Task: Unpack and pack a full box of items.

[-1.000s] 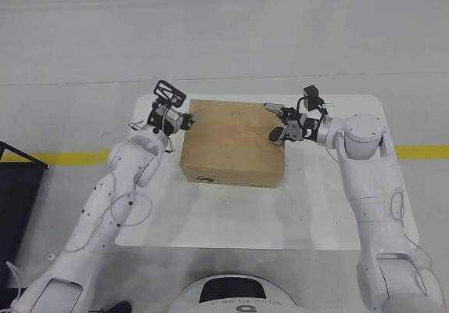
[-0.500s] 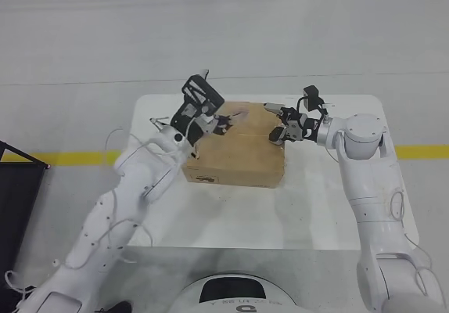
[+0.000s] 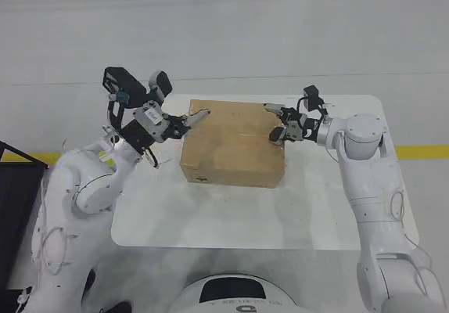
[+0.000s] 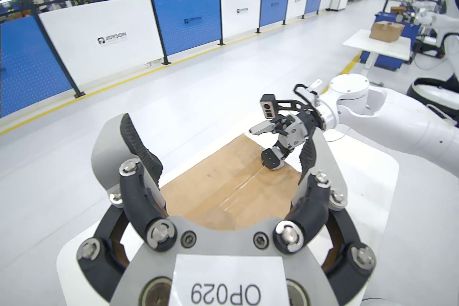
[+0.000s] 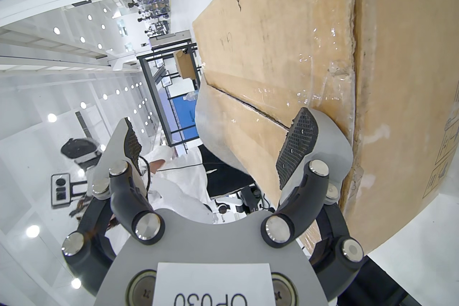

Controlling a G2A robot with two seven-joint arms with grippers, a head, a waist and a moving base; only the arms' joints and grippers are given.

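The room is very bright all over. In the right wrist view, many round lamps [image 5: 52, 117] on the ceiling shine as white dots, out past the fingers of the right gripper [image 5: 215, 131]. The light comes from up there. The box [image 3: 232, 145] makes just a thin, soft shadow on the white table [image 3: 209, 219]. Clear tape [image 4: 236, 191] on the box top shines between the fingers of the left gripper [image 4: 224, 144], and it glints again right by one right fingertip. In both wrist views straight lines bend near the edges, like the fence [image 4: 118, 31] far beyond the left fingers.
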